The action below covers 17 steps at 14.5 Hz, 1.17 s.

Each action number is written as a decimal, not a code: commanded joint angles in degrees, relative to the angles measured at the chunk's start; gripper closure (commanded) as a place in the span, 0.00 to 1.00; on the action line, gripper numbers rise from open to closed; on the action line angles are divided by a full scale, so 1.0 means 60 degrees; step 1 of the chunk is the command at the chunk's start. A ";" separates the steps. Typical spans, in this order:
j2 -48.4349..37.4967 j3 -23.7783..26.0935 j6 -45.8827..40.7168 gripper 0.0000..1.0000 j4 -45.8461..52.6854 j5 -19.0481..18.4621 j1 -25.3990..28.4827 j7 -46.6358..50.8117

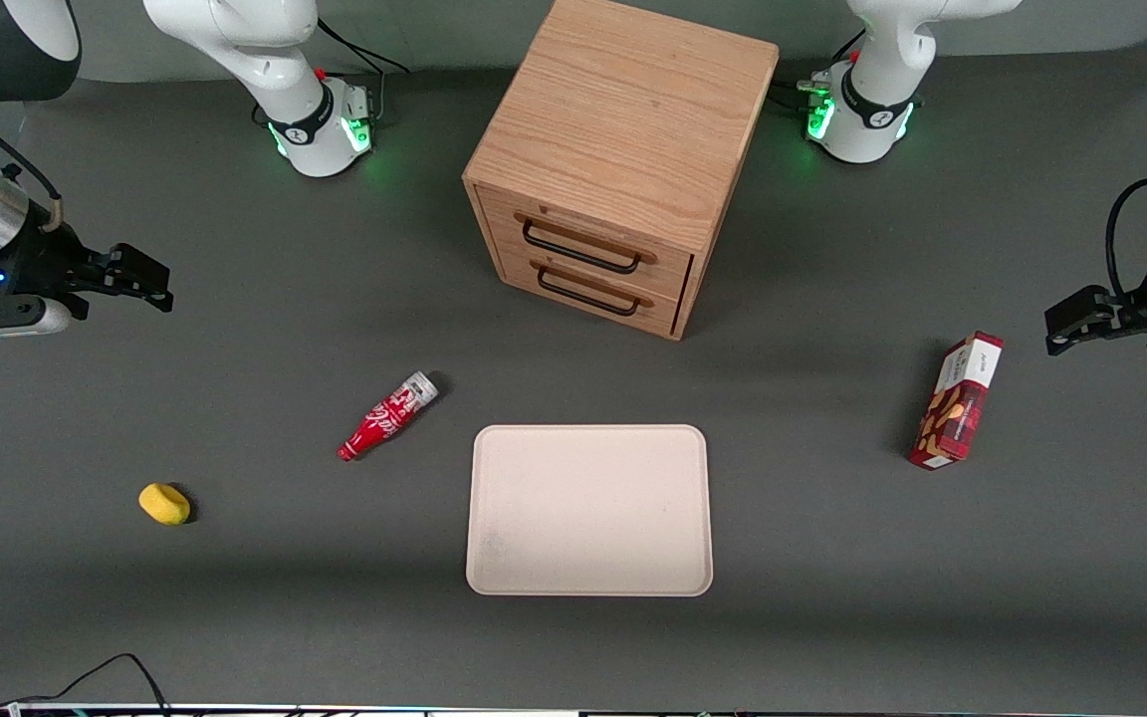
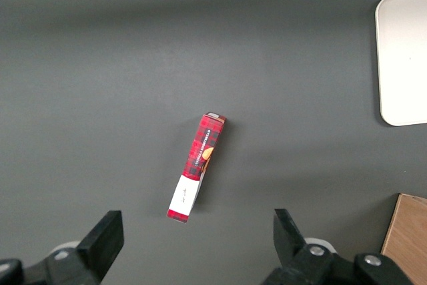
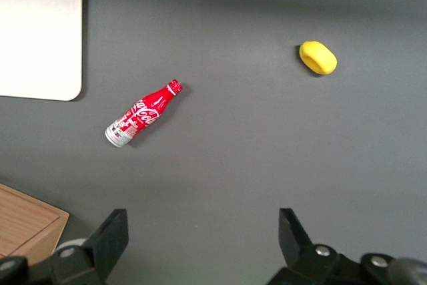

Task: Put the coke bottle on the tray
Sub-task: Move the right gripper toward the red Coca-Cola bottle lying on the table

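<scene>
- Currently, in the front view, the small slim red coke bottle with white lettering [image 1: 389,415] lies on its side on the dark grey table [image 1: 235,617], its silver-grey end nearer the wooden two-drawer cabinet [image 1: 618,164] and its narrow neck pointing toward the front camera. It sits just beside the large flat cream-beige tray [image 1: 589,510], apart from its rim, so the task is judged not yet begun.
- The working arm's black two-finger gripper [image 1: 140,277] hangs at its own end of the table, well apart from the bottle, fingers spread and holding nothing; it looks parked for a clear look down before any reach.
- A small yellow rounded object [image 1: 164,503] rests nearer the front camera than the bottle, toward the working arm's end. A red rectangular snack box [image 1: 957,401] lies toward the parked arm's end.
- From the left wrist view, the snack box [image 2: 195,167] lies flat on the table, with a corner of the tray [image 2: 403,58] and an edge of the cabinet [image 2: 407,238] showing.
- From the right wrist view, the gripper [image 3: 203,238] is released, its two fingers wide apart over bare table. The bottle [image 3: 142,115] lies tilted between the tray corner [image 3: 40,38] and the yellow object [image 3: 318,57], touching neither.
- Because the bottle lies down and at a slant, the next move probably calls for turning the wrist so the fingers close across its slim body; being round, it could roll if nudged.
</scene>
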 commanded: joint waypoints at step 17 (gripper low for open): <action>0.3388 0.1306 0.2157 0.00 0.0115 -0.0127 0.1960 0.9370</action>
